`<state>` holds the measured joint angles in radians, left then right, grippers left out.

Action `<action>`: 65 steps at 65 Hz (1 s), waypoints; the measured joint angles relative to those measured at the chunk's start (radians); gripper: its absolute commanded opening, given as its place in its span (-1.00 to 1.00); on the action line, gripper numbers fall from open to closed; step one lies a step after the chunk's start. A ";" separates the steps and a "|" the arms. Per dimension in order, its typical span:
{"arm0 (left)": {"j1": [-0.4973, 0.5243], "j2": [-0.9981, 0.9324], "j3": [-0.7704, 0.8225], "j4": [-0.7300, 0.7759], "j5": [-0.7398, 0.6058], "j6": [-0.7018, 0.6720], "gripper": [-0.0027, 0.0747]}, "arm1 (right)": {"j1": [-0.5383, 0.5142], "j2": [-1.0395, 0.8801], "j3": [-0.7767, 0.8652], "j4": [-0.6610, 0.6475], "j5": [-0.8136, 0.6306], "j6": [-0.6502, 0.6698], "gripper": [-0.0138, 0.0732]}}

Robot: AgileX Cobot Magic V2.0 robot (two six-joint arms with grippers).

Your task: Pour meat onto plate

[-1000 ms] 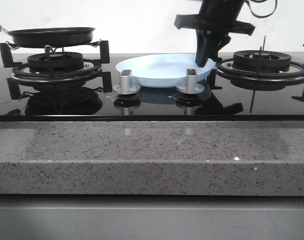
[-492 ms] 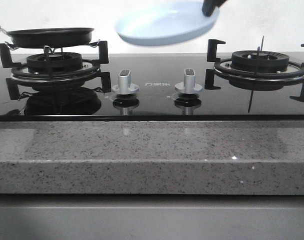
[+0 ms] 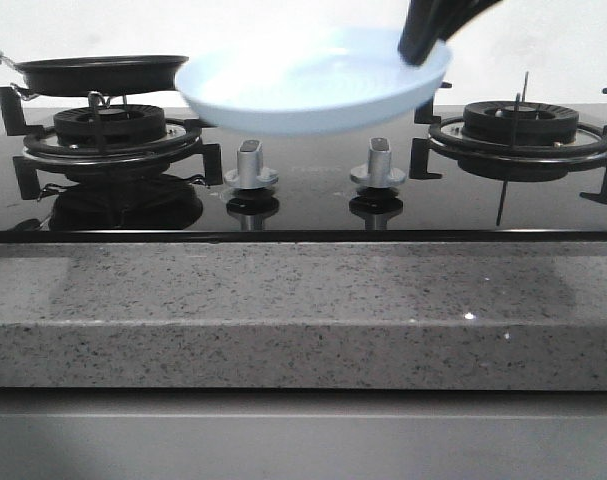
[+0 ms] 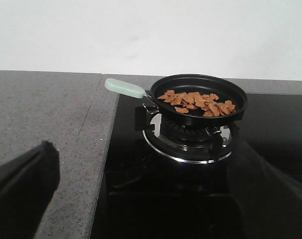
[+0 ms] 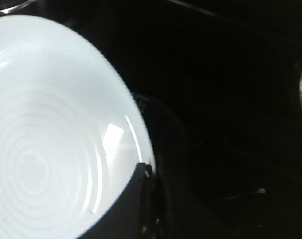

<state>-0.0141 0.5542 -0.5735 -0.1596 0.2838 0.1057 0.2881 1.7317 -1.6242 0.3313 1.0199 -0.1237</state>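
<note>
The pale-blue plate (image 3: 303, 85) hangs in the air above the stove knobs, empty, its ringed inside (image 5: 46, 139) filling the left half of the right wrist view. My right gripper (image 3: 420, 45) (image 5: 148, 172) is shut on the plate's right rim. The meat (image 4: 198, 102), a heap of small orange-brown pieces, lies in the black frying pan (image 4: 198, 99) (image 3: 101, 72), which stands on the left burner. In the left wrist view my left gripper (image 4: 146, 199) is open with nothing between its fingers, some way short of the pan. The pan's pale handle (image 4: 125, 88) points toward the grey counter.
Two silver knobs (image 3: 251, 165) (image 3: 379, 163) stand on the black glass hob under the plate. The right burner (image 3: 521, 125) with its black grate is bare. A speckled granite counter edge (image 3: 303, 310) runs along the front, and more counter (image 4: 41, 114) lies left of the hob.
The right gripper lifted the plate off the hob between the burners, then brought it leftward and nearer the camera. The pan has not moved.
</note>
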 measured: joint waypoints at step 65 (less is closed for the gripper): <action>0.000 0.000 0.000 -0.087 -0.034 0.000 0.80 | 0.000 -0.004 0.097 0.034 -0.099 0.000 -0.82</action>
<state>-0.0141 0.5542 -0.5735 -0.2470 0.2500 0.1057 0.2881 1.7277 -1.5274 0.3651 0.9211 -0.1237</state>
